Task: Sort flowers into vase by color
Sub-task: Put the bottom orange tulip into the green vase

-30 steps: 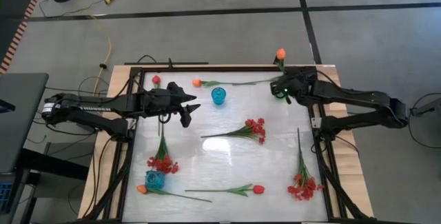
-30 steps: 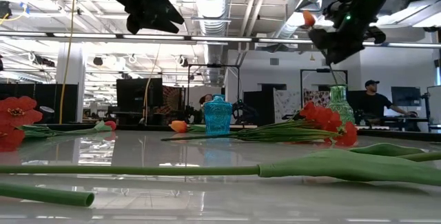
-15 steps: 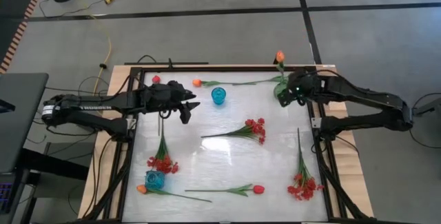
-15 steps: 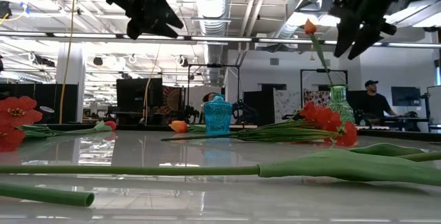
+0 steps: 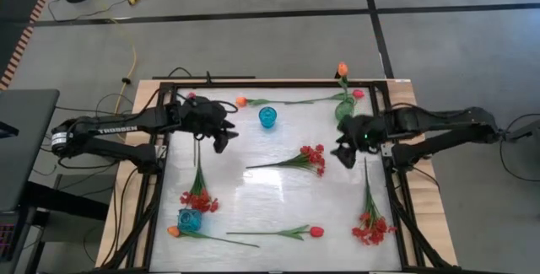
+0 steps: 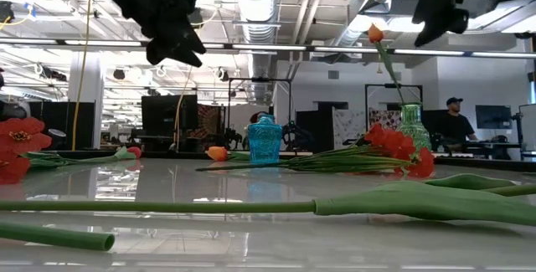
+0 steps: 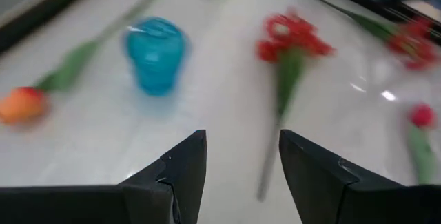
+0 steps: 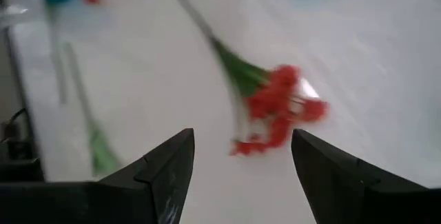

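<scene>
A glossy white tabletop inside a dark frame fills the overhead view, with an open workshop of ceiling ducts and monitors behind it in the low view, where a person sits far off. The widest bare stretch of table lies across the middle and lower centre. The left gripper hangs over the upper-left part of the table, its fingers parted and empty, a small blue ribbed glass vase ahead of it. The right gripper is near the right rail, spread open with nothing in it, just beside a spray of small red blossoms lying flat. A clear green vase at the top right holds one orange tulip on a thin stem, leaning slightly. A second orange tulip lies along the top edge; a small red bud by the green vase is hard to make out. More red sprays lie low at either side, and a red-pink tulip near the bottom edge. Another blue vase stands bottom left, an orange bud touching or just beside it. Both wrist views are blurred.
</scene>
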Action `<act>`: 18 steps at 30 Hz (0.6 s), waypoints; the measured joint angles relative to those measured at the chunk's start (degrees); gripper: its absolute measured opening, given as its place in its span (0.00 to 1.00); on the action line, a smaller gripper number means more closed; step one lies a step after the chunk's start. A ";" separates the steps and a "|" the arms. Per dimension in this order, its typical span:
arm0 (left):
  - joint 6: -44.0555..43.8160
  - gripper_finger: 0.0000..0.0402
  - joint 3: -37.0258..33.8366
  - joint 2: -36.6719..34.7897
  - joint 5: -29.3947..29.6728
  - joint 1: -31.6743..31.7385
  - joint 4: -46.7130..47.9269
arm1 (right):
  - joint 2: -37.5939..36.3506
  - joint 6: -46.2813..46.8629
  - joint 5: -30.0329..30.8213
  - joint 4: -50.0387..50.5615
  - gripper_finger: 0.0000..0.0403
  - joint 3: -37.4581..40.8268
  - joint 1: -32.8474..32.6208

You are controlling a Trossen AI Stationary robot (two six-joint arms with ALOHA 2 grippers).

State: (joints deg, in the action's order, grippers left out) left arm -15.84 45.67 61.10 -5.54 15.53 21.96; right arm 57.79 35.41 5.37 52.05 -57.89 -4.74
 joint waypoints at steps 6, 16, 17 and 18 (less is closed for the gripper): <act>3.65 0.43 1.96 0.00 -6.22 -8.17 -1.76 | 5.98 0.11 0.72 -8.51 0.67 0.00 -7.36; 0.40 0.43 6.32 0.99 -2.23 -28.43 5.11 | 18.69 1.54 0.76 -26.63 0.67 0.00 -14.21; -1.78 0.43 6.32 1.24 -0.66 -31.31 5.91 | 19.68 0.66 0.72 -28.33 0.67 0.00 -15.01; -4.18 0.43 6.36 1.97 1.09 -34.30 5.62 | 20.55 -0.40 0.69 -29.72 0.67 0.00 -15.80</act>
State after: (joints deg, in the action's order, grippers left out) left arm -20.02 52.03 63.07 -4.45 -18.77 27.58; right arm 78.34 35.02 6.07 22.34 -57.89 -20.53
